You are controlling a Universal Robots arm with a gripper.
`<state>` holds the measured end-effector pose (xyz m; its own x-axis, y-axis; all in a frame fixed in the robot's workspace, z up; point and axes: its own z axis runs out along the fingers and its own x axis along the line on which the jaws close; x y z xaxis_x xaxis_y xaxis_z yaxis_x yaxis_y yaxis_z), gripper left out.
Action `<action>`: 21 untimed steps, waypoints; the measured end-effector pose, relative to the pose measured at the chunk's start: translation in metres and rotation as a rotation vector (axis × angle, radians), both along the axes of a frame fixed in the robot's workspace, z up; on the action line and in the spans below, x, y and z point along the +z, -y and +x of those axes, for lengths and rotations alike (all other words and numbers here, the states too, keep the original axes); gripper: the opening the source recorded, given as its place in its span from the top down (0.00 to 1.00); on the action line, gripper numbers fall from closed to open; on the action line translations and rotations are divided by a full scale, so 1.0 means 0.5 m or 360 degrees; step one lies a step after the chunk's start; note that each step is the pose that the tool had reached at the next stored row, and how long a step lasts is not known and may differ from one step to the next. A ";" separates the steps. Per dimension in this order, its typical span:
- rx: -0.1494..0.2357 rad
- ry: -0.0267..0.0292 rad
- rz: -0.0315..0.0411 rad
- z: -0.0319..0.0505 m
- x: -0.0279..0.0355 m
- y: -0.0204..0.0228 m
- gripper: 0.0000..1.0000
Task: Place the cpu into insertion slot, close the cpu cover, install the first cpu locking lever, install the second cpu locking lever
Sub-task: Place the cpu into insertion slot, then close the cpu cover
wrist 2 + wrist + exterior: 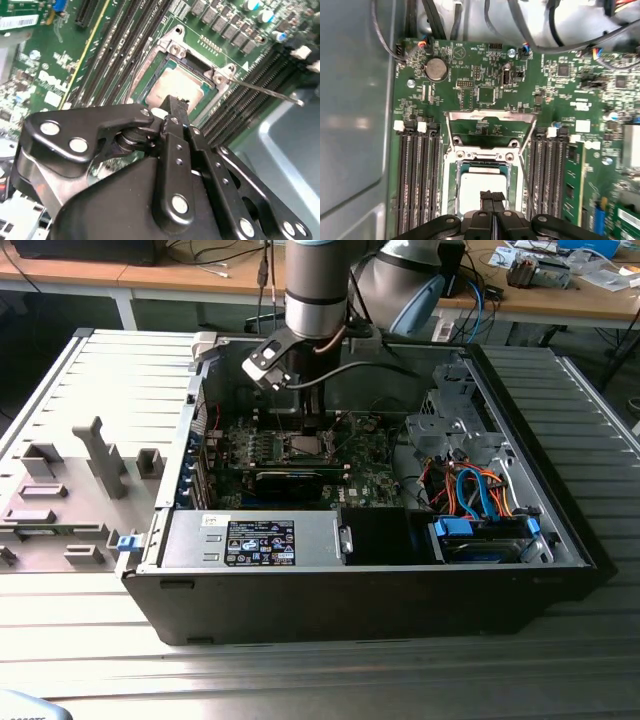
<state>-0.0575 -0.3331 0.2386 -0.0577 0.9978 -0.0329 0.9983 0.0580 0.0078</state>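
**Narrow-set end effector (493, 195) over seated cpu (479, 184)**

Fingers (486, 196) meet tip to tip, nothing seen between them, just above the cpu lying flat in the insertion slot (482, 168). The cpu cover (490, 116) stands swung back, leaving the slot accessible. Judgement: chip placed, cover not yet closed.

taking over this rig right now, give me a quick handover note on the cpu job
Gripper: shut, nothing between its fingers, tips right over the cpu; I cannot tell whether they touch it.
Cpu: lying flat in the insertion slot on the motherboard.
Cpu cover: swung open, clear of the chip.
Locking lever: one thin rod sticks out free beside the slot, not latched.
Done: cpu is in the slot.
Left: cover not closed, lever not latched.
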 end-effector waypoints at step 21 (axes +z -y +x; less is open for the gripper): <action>0.0000 -0.00002 0.0000 0.002 0.094 0.0001 0.89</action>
